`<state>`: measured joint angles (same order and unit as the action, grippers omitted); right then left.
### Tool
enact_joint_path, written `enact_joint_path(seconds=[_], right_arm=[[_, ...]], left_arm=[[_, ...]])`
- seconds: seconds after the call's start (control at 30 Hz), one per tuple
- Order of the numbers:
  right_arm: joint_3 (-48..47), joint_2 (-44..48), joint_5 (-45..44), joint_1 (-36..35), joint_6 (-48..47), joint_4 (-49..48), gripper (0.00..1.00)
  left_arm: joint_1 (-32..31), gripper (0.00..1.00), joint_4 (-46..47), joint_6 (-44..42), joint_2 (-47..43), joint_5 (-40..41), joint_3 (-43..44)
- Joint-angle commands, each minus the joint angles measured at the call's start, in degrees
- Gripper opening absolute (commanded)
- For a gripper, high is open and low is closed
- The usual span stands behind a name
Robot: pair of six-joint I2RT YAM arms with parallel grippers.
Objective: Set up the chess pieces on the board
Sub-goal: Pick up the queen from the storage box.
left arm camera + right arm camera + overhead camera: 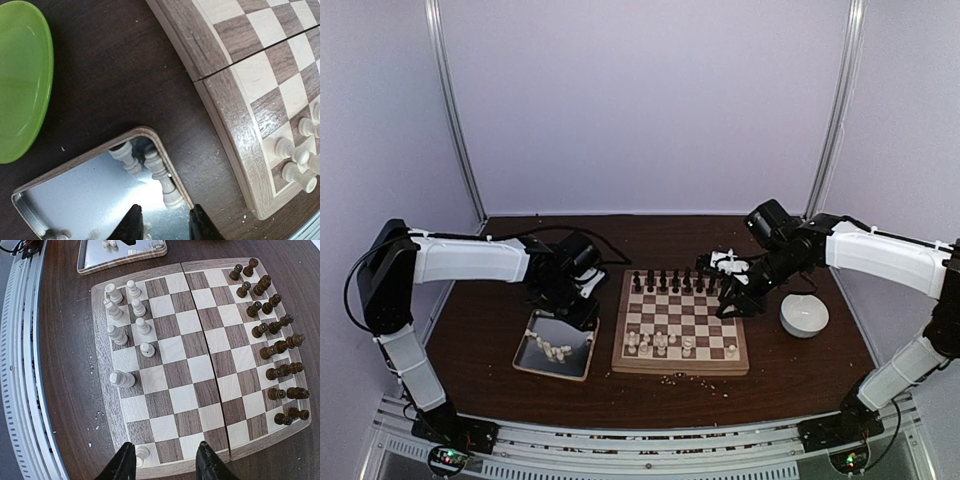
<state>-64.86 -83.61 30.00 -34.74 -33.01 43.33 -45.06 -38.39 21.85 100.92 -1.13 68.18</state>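
The board (620, 345) lies mid-table, with dark chess pieces (272, 325) in two rows along its far side and several cream chess pieces (125, 315) on its near side. My right gripper (166, 463) hangs open over the board's right edge, and one cream piece (141, 456) stands on the corner square just inside its left finger. My left gripper (165, 226) is low over the silver tray (75, 195). Its jaws stand apart, and the base of a cream piece (165, 177) lying in the tray's corner sits just ahead of the tips. A second cream piece (125, 155) lies beside it.
A green plate (20, 80) sits beside the tray, away from the board. A white round object (804, 315) rests right of the board, under the right arm. Pale crumbs (670, 378) dot the table by the board's near edge. A metal rail (25, 365) runs along the table edge.
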Motion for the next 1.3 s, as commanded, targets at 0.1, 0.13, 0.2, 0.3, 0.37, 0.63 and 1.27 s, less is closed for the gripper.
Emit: enact_joint_path(seconds=[0.1, 0.13, 0.2, 0.3, 0.37, 0.63, 1.27], right_arm=[[-0.44, -0.76, -0.18, -0.06, -0.47, 1.11, 0.41], [-0.39, -0.77, -0.2, -0.06, -0.47, 1.09, 0.41], [-0.44, -0.92, -0.2, -0.06, -0.48, 1.21, 0.41], [-0.62, -1.18, -0.05, -0.06, -0.55, 1.35, 0.41], [-0.61, -1.2, -0.03, -0.07, -0.56, 1.46, 0.41], [-0.7, -1.63, 0.23, -0.07, -0.84, 1.78, 0.41], [-0.94, -2.42, 0.56, -0.06, -0.68, 2.09, 0.41]], left_arm=[[0.32, 0.28, 0.95, 1.44, 1.84, -0.54, -0.03], [0.32, 0.28, 0.87, 1.42, 2.21, -0.86, 0.08], [0.32, 0.28, 0.36, 1.41, 3.07, -0.96, 0.55], [0.32, 0.28, -0.07, 1.19, 4.45, -1.3, 1.07], [0.32, 0.26, -0.05, 1.12, 4.99, -1.18, 1.03], [0.24, 0.24, -0.38, 1.2, 6.17, -0.45, 0.2], [0.01, 0.11, -4.02, -3.37, 4.67, 2.77, 0.71]])
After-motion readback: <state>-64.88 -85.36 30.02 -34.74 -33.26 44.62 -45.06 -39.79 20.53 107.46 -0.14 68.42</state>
